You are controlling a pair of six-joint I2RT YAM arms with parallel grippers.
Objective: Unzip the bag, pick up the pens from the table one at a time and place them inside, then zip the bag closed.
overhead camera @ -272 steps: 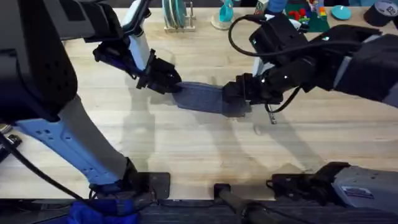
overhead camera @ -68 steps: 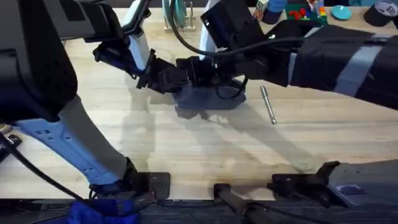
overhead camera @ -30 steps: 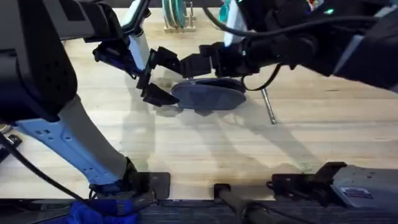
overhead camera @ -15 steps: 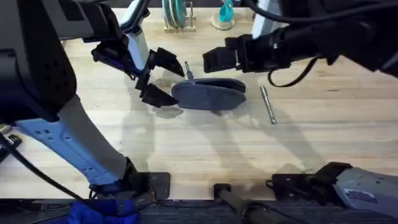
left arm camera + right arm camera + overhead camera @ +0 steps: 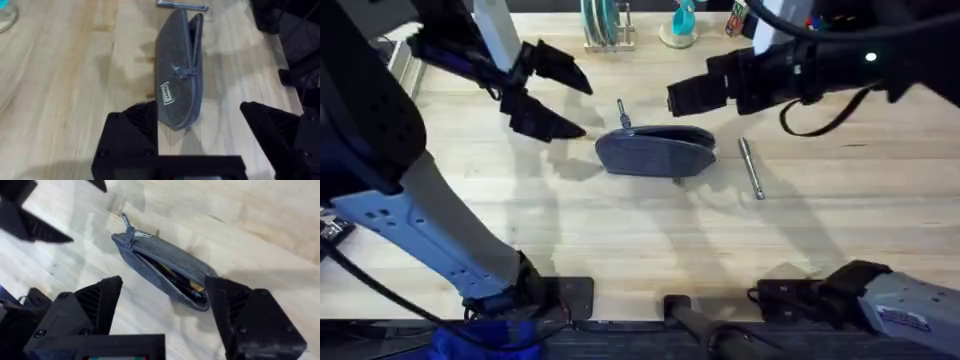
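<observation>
The grey-blue fabric pouch [image 5: 656, 151] at frame centre lies unzipped; one slim silver pen waits outside; both claws, left gripper [image 5: 548, 96] and right gripper [image 5: 686, 97], are spread and empty.

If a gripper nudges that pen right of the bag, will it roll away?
Probably. The pen looks slim, round and metallic, lying flat on the smooth table, so a sideways nudge would likely roll it. Its hard shiny barrel may slip between fingers. It looks stiff, unlike the soft bag.
</observation>
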